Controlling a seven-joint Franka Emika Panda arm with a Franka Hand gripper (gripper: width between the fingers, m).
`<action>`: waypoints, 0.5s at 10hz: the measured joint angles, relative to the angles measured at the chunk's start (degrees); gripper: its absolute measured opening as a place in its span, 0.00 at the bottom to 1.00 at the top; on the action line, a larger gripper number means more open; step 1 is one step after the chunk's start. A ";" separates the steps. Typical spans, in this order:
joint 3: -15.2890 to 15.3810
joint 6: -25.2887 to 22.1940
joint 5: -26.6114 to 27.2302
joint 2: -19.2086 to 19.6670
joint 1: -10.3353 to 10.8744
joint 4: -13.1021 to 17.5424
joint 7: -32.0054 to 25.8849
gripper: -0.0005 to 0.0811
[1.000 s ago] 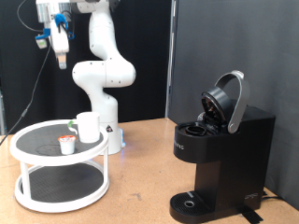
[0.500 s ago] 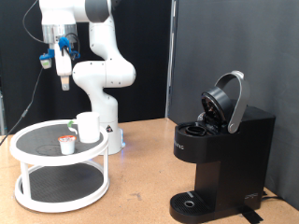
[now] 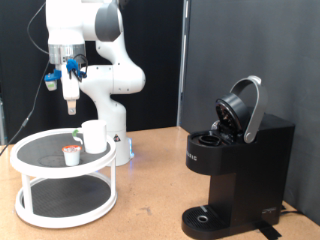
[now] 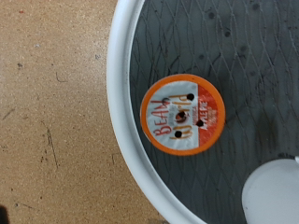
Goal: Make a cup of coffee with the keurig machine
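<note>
My claw (image 3: 71,103) hangs in the air above the white two-tier stand (image 3: 30,190) on the counter (image 3: 150,180), at the exterior view's left; I cannot tell whether its fingers are spread or pressed together, and neither finger shows in the wrist view. That view looks straight down on the pod (image 4: 182,116), which sits just inside the stand's rim, with the cup (image 3: 94,136) just beside it. The keurig machine (image 3: 235,165) stands well apart at the exterior view's right, lid up, its drip tray bare. My worry is the tight spacing: a finger coming down could clip the cup or the rim and knock the pod askew. Since a second ago the arm has dropped noticeably lower toward the stand; pod, cup and machine have not moved.
</note>
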 joint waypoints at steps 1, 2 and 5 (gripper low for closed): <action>0.00 1.56 -0.26 0.81 -0.06 -0.50 0.27 0.91; 0.00 3.20 -0.56 1.53 -0.10 -1.08 0.67 0.91; 0.00 7.50 -2.11 3.81 -0.46 -3.03 0.97 0.91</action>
